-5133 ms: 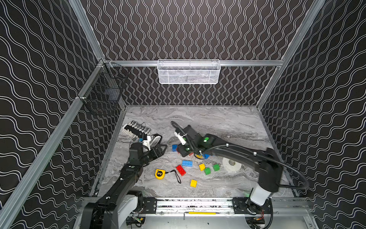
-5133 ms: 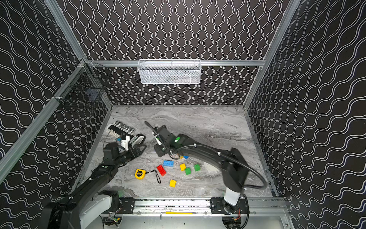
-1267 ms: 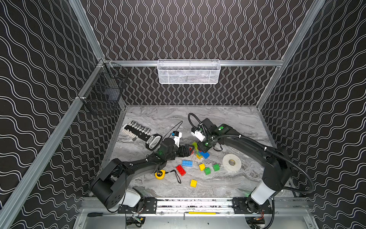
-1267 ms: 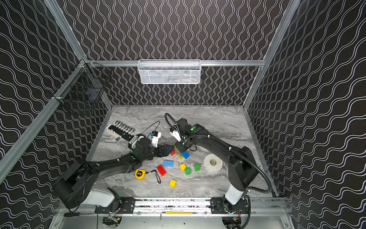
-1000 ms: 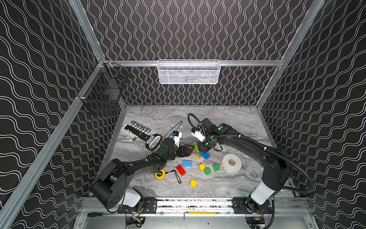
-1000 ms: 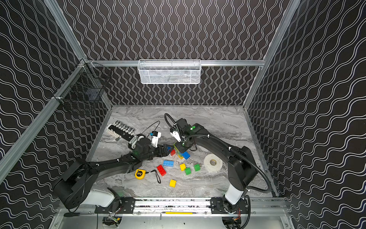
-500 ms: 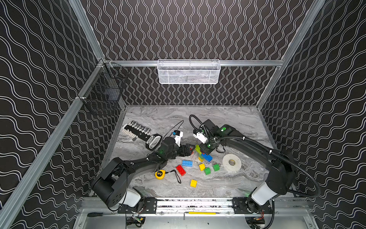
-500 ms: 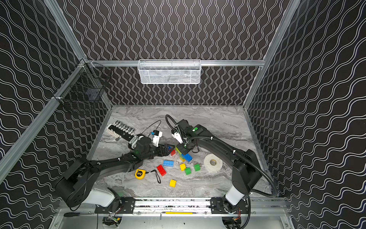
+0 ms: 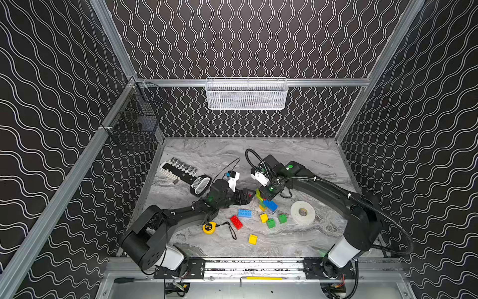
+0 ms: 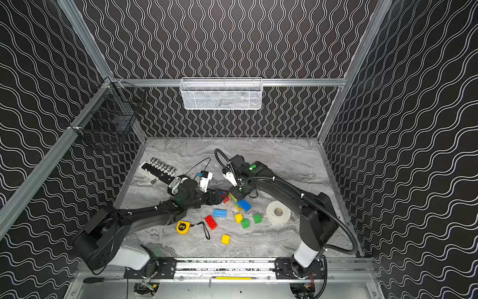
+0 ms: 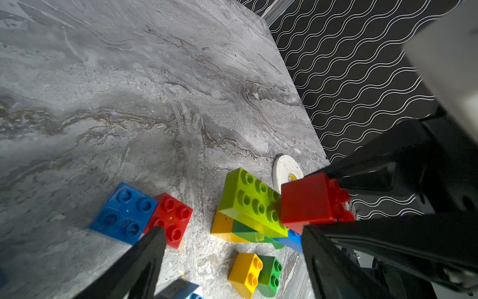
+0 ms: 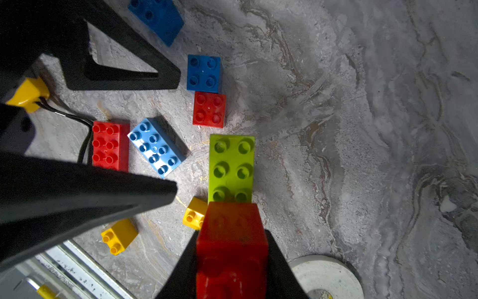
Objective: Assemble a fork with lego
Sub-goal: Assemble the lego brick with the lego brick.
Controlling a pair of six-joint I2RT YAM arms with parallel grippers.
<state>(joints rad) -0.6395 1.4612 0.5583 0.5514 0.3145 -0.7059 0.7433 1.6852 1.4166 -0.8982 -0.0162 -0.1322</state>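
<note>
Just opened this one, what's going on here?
A two-arm robot is mid-build. The right gripper is shut on a red brick, holding it at one end of the lime brick, which tops a small yellow, green and blue stack. The left gripper hangs open beside it, holding nothing. Other bricks lie loose on the table.

In the right wrist view the red brick [image 12: 231, 259], clamped in the right end effector [image 12: 230, 234], is blurred, runs off the picture's edge and covers the nearest end of the lime brick [image 12: 231, 165]. The white tape roll [image 12: 326, 278] near the lime brick is cut off too. In the left wrist view a blue brick [image 11: 294, 240] under the lime brick shows only a corner, and a light blue brick [image 11: 186, 291] is cut by the edge. The contents of the white mesh basket [image 9: 245, 95] are too dim to tell.
</note>
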